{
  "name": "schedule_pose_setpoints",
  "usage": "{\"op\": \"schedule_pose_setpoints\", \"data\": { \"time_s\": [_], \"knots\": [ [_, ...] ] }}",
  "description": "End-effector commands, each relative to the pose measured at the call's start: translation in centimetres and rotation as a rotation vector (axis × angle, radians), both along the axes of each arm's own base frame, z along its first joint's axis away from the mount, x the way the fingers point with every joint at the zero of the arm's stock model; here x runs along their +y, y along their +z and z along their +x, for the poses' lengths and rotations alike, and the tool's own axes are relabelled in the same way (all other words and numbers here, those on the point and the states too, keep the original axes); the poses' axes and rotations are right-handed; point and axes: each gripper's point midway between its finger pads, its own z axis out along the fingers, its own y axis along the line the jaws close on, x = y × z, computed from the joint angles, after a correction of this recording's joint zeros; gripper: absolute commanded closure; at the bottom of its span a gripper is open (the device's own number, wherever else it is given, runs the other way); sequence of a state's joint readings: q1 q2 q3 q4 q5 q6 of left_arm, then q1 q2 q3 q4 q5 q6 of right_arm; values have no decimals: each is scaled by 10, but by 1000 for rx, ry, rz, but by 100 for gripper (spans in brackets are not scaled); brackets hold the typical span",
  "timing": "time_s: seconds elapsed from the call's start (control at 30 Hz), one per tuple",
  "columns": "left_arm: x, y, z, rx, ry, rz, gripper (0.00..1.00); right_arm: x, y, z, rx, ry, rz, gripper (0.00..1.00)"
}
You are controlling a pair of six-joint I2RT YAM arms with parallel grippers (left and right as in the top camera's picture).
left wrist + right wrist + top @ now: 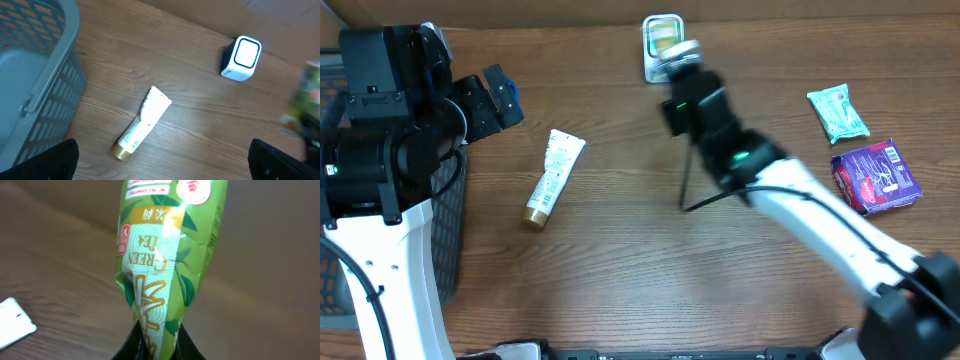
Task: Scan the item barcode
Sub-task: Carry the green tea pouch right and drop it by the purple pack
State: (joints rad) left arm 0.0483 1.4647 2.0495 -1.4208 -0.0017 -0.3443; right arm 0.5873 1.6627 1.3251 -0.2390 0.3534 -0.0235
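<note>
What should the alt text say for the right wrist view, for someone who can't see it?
The right gripper pinches one end of a green tea packet, which fills the middle of the frame above a wooden table. A white object shows at lower left.

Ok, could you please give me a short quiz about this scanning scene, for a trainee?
1. True or false: the left gripper is open and holds nothing.
2. What does the right gripper hold? A) the white tube B) the green tea packet C) the purple packet
3. Which grey container does the left wrist view show at its left side?
Key: 1 true. 2 B. 3 the basket.
</note>
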Motion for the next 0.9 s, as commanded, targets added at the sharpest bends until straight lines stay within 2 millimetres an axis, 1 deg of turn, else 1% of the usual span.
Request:
{"op": "schedule_pose_setpoints", "data": {
  "time_s": [0.0,0.03,0.13,0.23,0.4,0.43,0.5,0.63,0.67,0.7,0.73,0.77,0.87],
  "knots": [
    [3,4,1,-12,4,12,0,-86,25,-2,100,-442,473,96],
    [3,4,1,-12,4,12,0,-134,5,-8,183,-646,557,96],
    [3,4,1,-12,4,12,0,-199,-29,-19,305,-854,599,96],
    [3,4,1,-12,4,12,0,-239,-55,-24,411,-943,644,96],
    [3,4,1,-12,4,12,0,-287,-88,-28,482,-1101,715,96],
    [3,4,1,-12,4,12,0,-294,-95,-27,486,-1129,725,96],
    [3,4,1,-12,4,12,0,-301,-108,-23,505,-1150,735,96],
    [3,4,1,-12,4,12,0,-301,-132,-21,554,-1166,720,96],
    [3,4,1,-12,4,12,0,-301,-137,-21,564,-1170,716,92],
    [3,4,1,-12,4,12,1,-301,-141,-21,574,-1174,712,75],
    [3,4,1,-12,4,12,0,-301,-143,-21,576,-1175,711,52],
    [3,4,1,-12,4,12,0,-301,-143,-20,574,-1175,710,37],
    [3,4,1,-12,4,12,0,-303,-140,-17,559,-1173,709,30]
  ]
}}
